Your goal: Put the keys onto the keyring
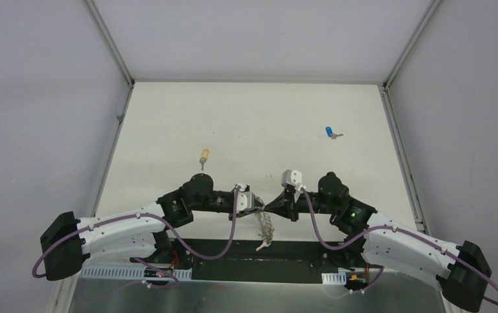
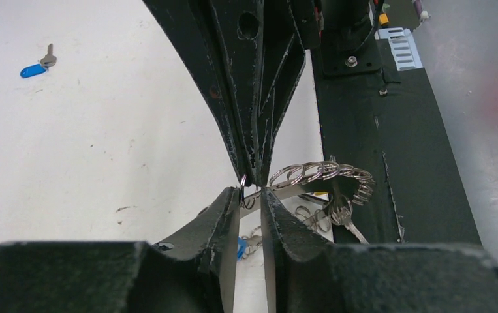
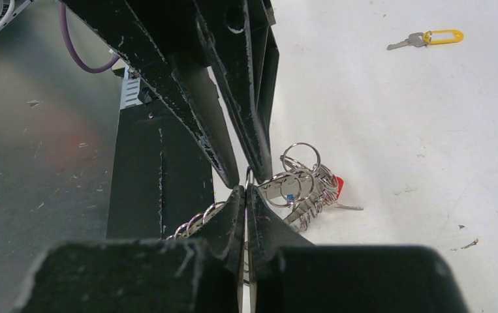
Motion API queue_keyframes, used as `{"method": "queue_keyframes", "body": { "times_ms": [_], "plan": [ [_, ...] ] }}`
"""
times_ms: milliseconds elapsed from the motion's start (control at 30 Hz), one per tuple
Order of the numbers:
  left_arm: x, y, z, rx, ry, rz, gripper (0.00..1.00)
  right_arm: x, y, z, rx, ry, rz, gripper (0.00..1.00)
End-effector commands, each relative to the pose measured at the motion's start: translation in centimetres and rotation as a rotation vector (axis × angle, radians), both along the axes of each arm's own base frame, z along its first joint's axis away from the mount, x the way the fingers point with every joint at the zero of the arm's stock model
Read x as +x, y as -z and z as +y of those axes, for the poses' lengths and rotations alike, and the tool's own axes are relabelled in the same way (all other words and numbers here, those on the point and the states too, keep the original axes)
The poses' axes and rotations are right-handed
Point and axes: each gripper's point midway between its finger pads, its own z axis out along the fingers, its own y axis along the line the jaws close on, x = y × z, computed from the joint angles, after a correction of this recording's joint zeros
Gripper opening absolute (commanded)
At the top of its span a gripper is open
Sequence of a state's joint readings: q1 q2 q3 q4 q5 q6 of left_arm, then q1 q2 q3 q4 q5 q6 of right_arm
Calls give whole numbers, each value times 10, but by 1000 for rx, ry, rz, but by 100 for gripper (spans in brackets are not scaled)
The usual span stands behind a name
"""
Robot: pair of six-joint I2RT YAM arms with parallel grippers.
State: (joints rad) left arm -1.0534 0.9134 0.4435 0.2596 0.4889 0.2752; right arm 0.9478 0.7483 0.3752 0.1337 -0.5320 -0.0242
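**A:** Where is the keyring?

**B:** The keyring point(image 2: 321, 171) hangs from the gripper tips above the near edge of the white table point(image 1: 265, 111), where the two arms meet. Its lower end hangs in front of the black base plate point(image 2: 403, 163). It is a floppy wreath of wire coils, and one loop at its end is raised between the two sets of fingers.

**A:** Who has that loop?

**B:** The right gripper point(image 3: 246, 190) has its jaws pressed together, and a thin wire loop of the keyring comes out from between the tips. The left gripper point(image 2: 250, 199) meets it tip to tip. Its jaws stand a narrow gap apart, with the loop in that gap. Whether they pinch the wire I cannot tell.

**A:** And the keys?

**B:** A red-headed key point(image 3: 339, 186) is right against the keyring, half hidden behind the coils, with its silver blade poking out. Some silver key blades point(image 2: 344, 214) show under the coils, but I can't tell if they are threaded on. The yellow-headed key point(image 1: 203, 156) lies loose, well apart from the keyring, beyond it and to the left. The blue-headed key point(image 1: 330, 133) is also loose, farther out, beyond the keyring and to the right.
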Motion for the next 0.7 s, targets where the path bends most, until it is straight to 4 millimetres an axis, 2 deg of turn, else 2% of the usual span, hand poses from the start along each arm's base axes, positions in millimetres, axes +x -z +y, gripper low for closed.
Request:
{"method": "queue_keyframes", "body": {
  "times_ms": [0, 67, 100, 167, 200, 300, 367, 500, 667],
  "plan": [
    [-10, -27, -12, -55, 82, -36, 15, 0, -26, 7, 76, -22, -40, 0],
    [-12, -26, -14, -42, 102, -37, 3, 0, -27, 7, 76, -20, -40, 0],
    [-13, -25, -15, -33, 109, -38, 0, 1, -27, 7, 76, -16, -40, 0],
    [-12, -25, -14, -24, 110, -42, 0, 3, -28, 6, 75, 3, -39, 0],
    [-13, -25, -14, -23, 109, -45, 0, 4, -30, 5, 74, 11, -42, 6],
    [-12, -28, -9, -36, 96, -63, 0, 4, -37, 1, 81, 19, -72, 43],
    [-12, -33, -6, -61, 87, -80, 0, 5, -42, -4, 96, 41, -97, 58],
    [-13, -41, -1, -113, 67, -93, 0, 9, -52, -17, 129, 100, -149, 71],
    [-14, -53, 4, -204, 42, -108, 0, 7, -59, -30, 157, 126, -198, 75]
  ]
}}
